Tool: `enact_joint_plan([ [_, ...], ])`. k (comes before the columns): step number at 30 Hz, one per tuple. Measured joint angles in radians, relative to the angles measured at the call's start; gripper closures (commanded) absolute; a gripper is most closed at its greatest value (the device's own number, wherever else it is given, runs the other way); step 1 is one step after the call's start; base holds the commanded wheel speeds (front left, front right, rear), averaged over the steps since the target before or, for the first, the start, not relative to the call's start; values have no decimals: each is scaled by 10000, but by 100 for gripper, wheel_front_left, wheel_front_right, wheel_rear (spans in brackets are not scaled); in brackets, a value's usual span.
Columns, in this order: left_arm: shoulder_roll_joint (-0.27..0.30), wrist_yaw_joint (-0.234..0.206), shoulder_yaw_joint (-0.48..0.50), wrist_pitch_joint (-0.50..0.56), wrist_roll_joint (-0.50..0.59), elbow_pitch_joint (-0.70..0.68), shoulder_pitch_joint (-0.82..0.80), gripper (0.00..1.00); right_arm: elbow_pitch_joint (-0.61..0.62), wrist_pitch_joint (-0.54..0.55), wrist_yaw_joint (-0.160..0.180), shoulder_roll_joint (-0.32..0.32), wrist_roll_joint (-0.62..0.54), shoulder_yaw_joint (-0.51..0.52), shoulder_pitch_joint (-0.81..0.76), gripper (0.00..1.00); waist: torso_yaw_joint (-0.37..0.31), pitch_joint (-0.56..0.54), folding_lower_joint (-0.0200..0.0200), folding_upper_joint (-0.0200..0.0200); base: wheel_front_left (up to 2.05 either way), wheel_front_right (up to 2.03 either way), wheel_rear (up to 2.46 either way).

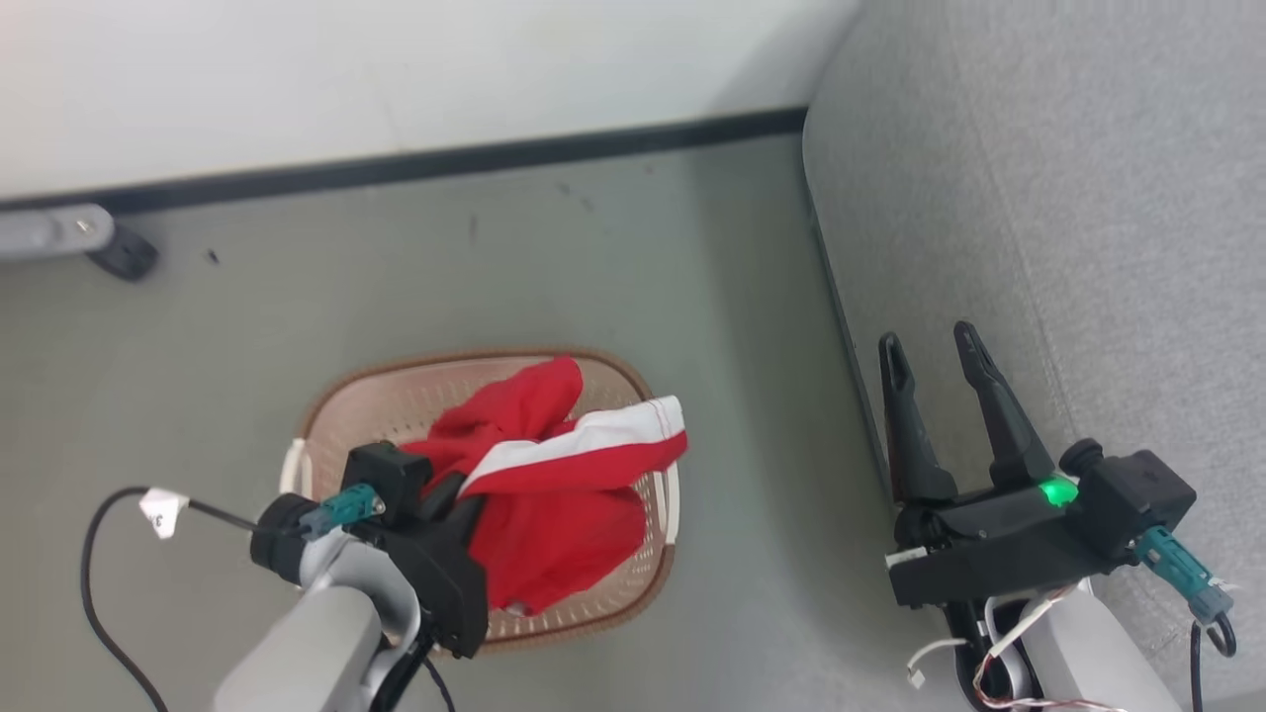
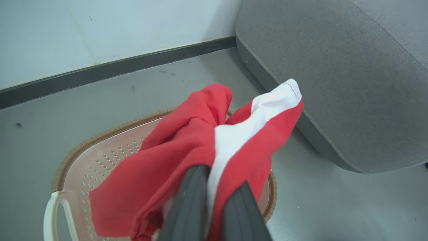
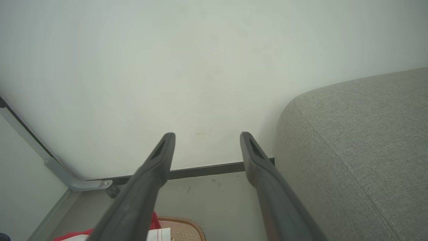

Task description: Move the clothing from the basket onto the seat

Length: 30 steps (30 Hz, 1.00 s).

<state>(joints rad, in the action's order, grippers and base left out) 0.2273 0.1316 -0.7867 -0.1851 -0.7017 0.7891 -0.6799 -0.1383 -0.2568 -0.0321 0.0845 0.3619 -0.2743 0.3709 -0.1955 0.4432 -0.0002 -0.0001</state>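
Our left gripper (image 1: 463,506) at the lower left of the head view, fingers (image 2: 189,201) pinched together on a red garment (image 2: 174,147), our pale forearm (image 1: 307,633) rising from the bottom edge, our right gripper (image 1: 930,341) at lower right, its two fingers spread apart and pointing up-frame, a green light (image 1: 1058,491) lit at its wrist.

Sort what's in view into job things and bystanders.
Job: clothing, basket, seat, left gripper shut on clothing.
Bystanders: grey metal leg, black castor, skirting, right gripper, open and idle.
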Motion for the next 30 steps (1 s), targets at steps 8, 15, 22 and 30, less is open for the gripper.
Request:
enact_joint_plan([
  [8, -65, 0, 148, -339, -719, -878, 557, 100, -219, 2, -186, 71, 79, 23, -650, 0, 208, -1161, -1, 0, 0, 0, 0],
  [15, -56, 0, 491, -468, -1256, -1718, 859, 100, -259, 2, -383, 104, 88, -75, -1028, 0, 372, -2005, 0, 0, 0, 0, 0],
  [22, -65, 0, 637, -472, -1526, -2571, 917, 100, -276, 2, -483, 151, 163, -174, -1376, 0, 502, -2611, 1, -1, 0, 0, 0],
  [30, 2, -8, 884, -520, -1597, -3281, 883, 100, -280, 2, -648, 196, 174, -422, -1508, 0, 625, -3096, 1, 0, 0, 0, 0],
])
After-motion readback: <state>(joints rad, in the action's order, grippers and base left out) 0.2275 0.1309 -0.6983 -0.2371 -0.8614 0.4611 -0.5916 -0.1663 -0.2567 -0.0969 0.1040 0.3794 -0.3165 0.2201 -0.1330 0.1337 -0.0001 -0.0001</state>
